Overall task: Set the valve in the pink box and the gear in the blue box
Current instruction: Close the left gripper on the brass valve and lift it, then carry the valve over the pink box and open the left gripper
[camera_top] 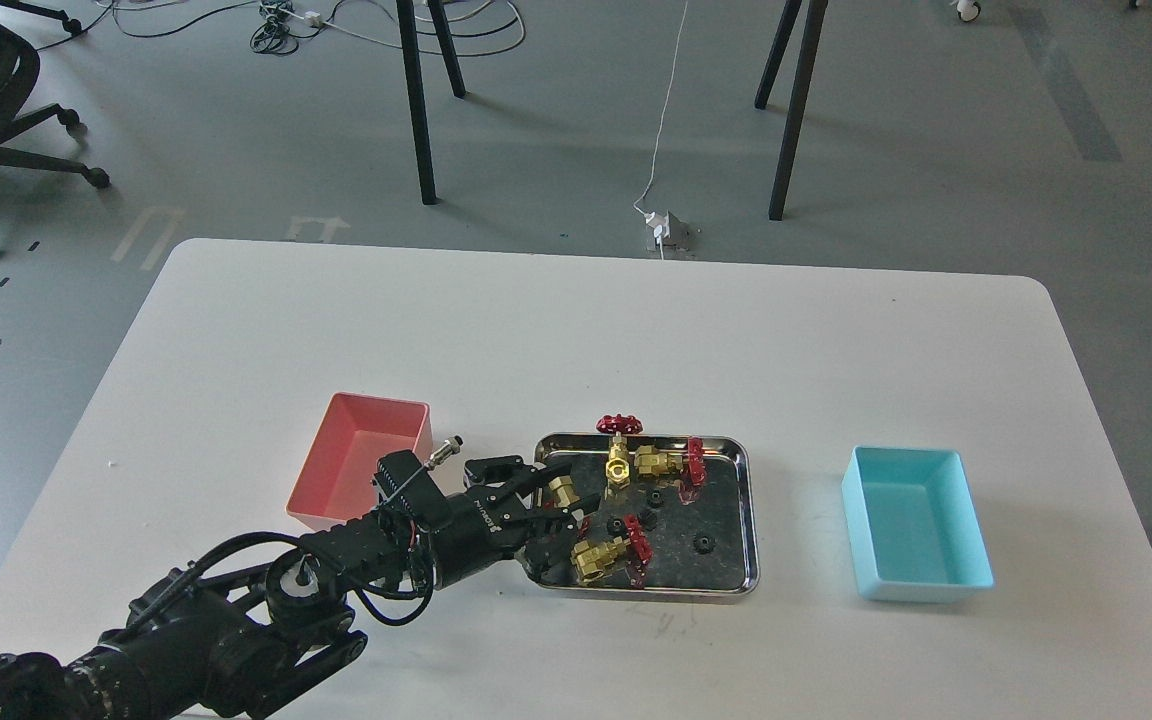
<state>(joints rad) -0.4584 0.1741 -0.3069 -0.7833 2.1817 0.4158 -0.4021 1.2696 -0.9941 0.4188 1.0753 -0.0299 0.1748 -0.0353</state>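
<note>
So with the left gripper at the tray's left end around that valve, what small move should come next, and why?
Probably lift the valve. The left gripper looks closed with a finger on either side of the valve at the left end of the steel tray, so a grasp seems set. Both the pink box and the blue box hold nothing.
</note>
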